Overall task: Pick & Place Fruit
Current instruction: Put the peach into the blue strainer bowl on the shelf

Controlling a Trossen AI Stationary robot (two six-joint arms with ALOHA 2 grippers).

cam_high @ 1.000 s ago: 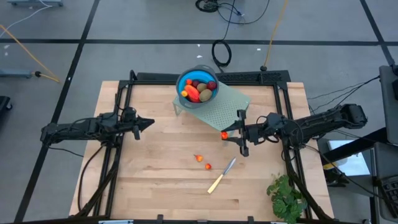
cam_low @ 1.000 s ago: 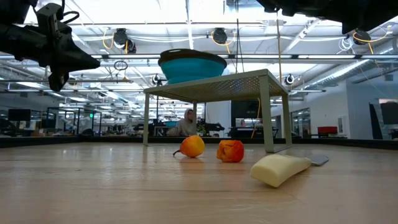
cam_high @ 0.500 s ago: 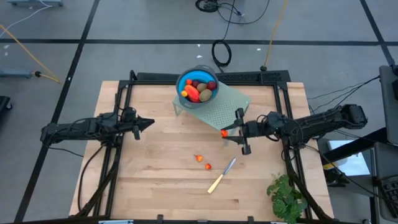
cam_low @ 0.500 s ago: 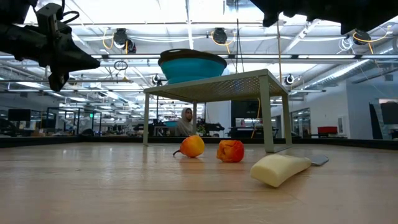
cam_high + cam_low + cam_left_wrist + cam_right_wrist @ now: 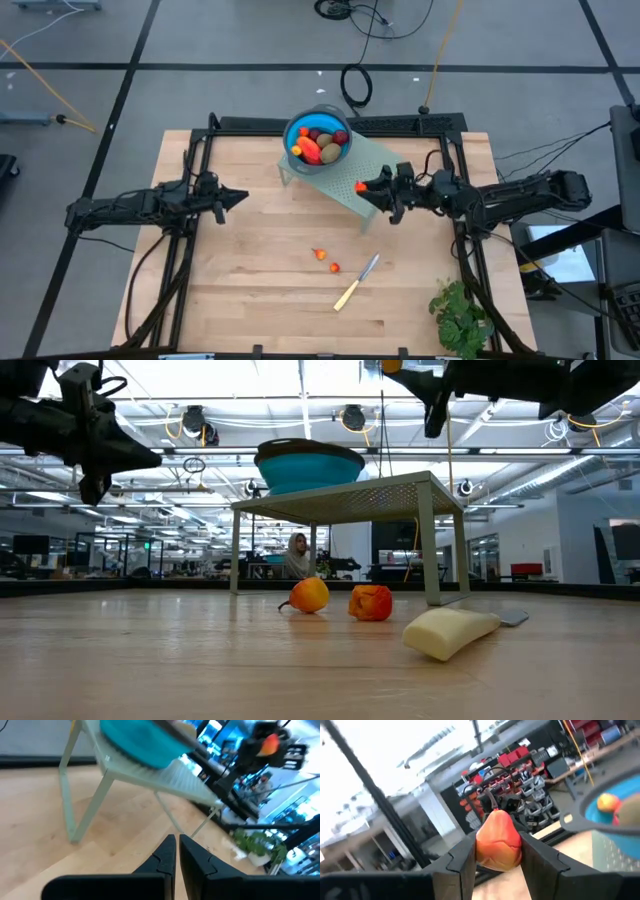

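Between the two dark fingers of the right claw, pinched from both sides and raised over the pale green perforated stand, just beside the blue bowl: one tiny orange-red fruit, glossy, rounded, tapering to a blunt tip. Inside that bowl, close ahead of the claw: the other fruit, brownish-green ovals, dark red balls, a longer red-orange piece; lower down on the counter, near the pale-handled knife, two more tiny orange-red pieces. Well apart on the far side, hanging above the counter: the left claw, fingers pressed together around nothing.

Right hand raised, gripping (left hand closed, waiting).
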